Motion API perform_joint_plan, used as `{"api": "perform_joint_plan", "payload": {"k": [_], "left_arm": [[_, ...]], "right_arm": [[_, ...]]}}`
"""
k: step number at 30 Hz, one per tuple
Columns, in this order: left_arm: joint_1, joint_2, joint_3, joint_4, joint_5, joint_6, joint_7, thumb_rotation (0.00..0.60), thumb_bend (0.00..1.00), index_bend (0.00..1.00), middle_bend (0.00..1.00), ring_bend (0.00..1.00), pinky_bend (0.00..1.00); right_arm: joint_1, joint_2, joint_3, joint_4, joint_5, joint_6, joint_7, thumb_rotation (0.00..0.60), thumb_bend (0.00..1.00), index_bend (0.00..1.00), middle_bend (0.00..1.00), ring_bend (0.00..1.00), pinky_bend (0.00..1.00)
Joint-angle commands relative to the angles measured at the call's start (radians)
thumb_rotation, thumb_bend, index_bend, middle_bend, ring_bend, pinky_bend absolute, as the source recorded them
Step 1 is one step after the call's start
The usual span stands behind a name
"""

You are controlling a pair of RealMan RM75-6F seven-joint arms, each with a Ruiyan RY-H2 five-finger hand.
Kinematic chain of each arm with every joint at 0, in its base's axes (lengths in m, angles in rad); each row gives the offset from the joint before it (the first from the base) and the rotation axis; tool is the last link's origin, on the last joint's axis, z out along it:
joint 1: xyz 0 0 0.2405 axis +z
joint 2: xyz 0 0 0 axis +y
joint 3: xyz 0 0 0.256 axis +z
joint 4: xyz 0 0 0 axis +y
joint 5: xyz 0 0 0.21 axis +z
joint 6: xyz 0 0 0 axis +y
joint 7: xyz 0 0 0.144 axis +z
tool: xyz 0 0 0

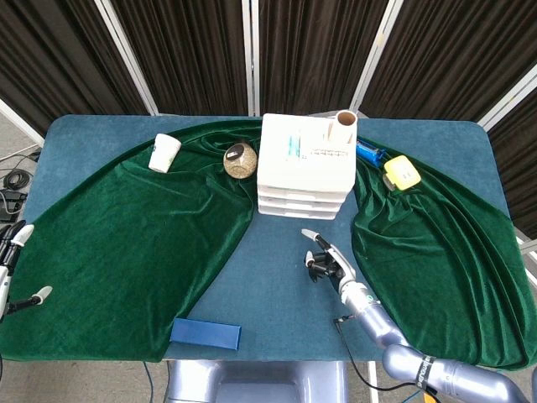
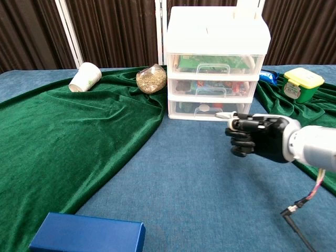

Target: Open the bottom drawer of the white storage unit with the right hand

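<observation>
The storage unit (image 2: 217, 62) stood at the far middle of the table, drawer fronts facing near, long axis upright. The bottom drawer (image 2: 208, 109) was closed. The right hand (image 2: 255, 137) hovered just near it, empty, fingers apparently curled. It should hook the handle (image 2: 208, 108) and pull straight toward the near edge.

1. One white storage unit (image 2: 218, 39) — three drawers, bottom drawer (image 2: 208, 110) included.
2. One paper cup (image 1: 164, 153).
3. One blue box (image 1: 205, 334).
4. One yellow-lidded jar (image 2: 301, 84).
5. Two hands — right hand (image 2: 257, 138), left hand (image 1: 10, 269).
</observation>
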Motion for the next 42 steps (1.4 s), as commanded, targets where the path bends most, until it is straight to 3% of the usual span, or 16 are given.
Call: {"api": "perform_joint_plan", "payload": {"k": [1, 8, 20, 42], "left_arm": [[-0.001, 0.003, -0.001, 0.001, -0.002, -0.003, -0.009, 0.6, 0.04, 0.0, 0.0, 0.0, 0.0], [-0.006, 0.008, -0.002, 0.009, -0.01, -0.02, -0.034, 0.6, 0.04, 0.0, 0.0, 0.0, 0.0], [-0.022, 0.012, -0.003, 0.02, -0.032, -0.065, -0.065, 0.6, 0.04, 0.0, 0.0, 0.0, 0.0], [-0.032, 0.015, -0.003, 0.029, -0.041, -0.089, -0.089, 0.6, 0.04, 0.0, 0.0, 0.0, 0.0]], "right_arm": [[0.023, -0.047, 0.013, 0.054, 0.027, -0.02, -0.001, 0.6, 0.66, 0.16, 0.91, 0.94, 0.81], [0.07, -0.13, 0.051, 0.181, 0.067, -0.059, -0.014, 0.6, 0.66, 0.14, 0.91, 0.94, 0.81], [0.11, -0.205, 0.11, 0.301, 0.073, -0.1, -0.018, 0.6, 0.66, 0.14, 0.91, 0.94, 0.81], [0.129, -0.296, 0.182, 0.443, 0.055, -0.154, 0.006, 0.6, 0.66, 0.14, 0.91, 0.94, 0.81]]}}
